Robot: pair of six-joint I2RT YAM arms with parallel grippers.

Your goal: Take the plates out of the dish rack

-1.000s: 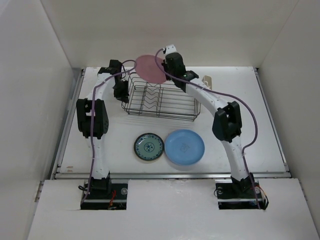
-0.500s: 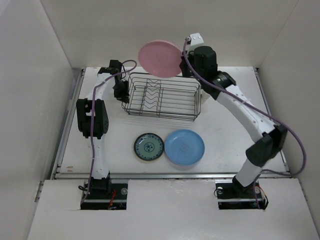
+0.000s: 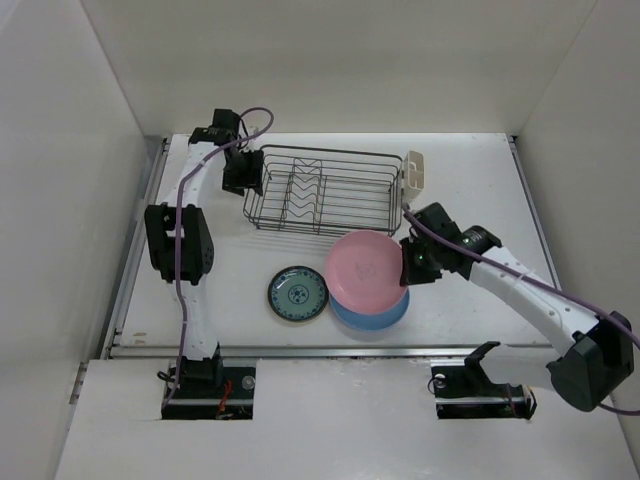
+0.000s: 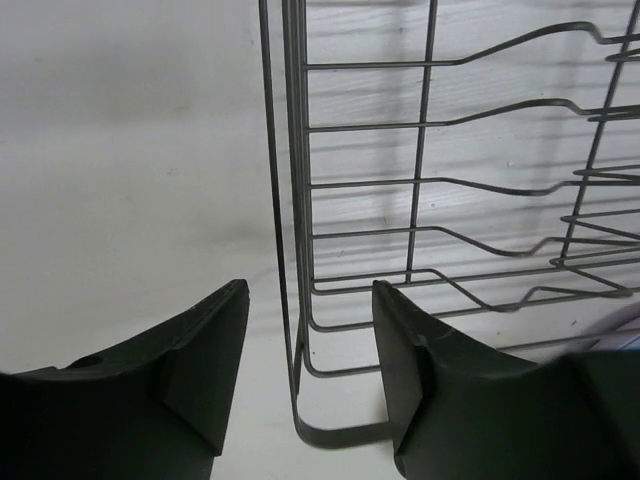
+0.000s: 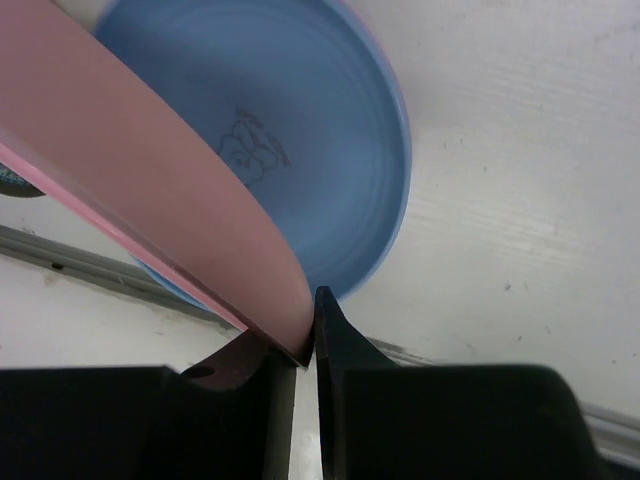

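The dark wire dish rack (image 3: 322, 190) stands at the back of the table with no plates in it. My left gripper (image 3: 243, 176) is at its left end, open, its fingers either side of the rack's corner wire (image 4: 293, 250) without touching it. My right gripper (image 3: 405, 262) is shut on the rim of a pink plate (image 3: 364, 266), held tilted just above the blue plate (image 3: 372, 314) at the front. In the right wrist view the pink plate (image 5: 170, 190) is pinched between the fingers over the blue plate (image 5: 310, 130). A teal patterned plate (image 3: 297, 295) lies to the left.
A cream utensil cup (image 3: 414, 170) hangs on the rack's right end. White walls close in the table on the left, right and back. A metal rail (image 3: 340, 350) runs along the table's front edge.
My right arm swung the pink plate from high above the rack's far side down to the front, over the blue plate. My left gripper opened at the rack's left end.
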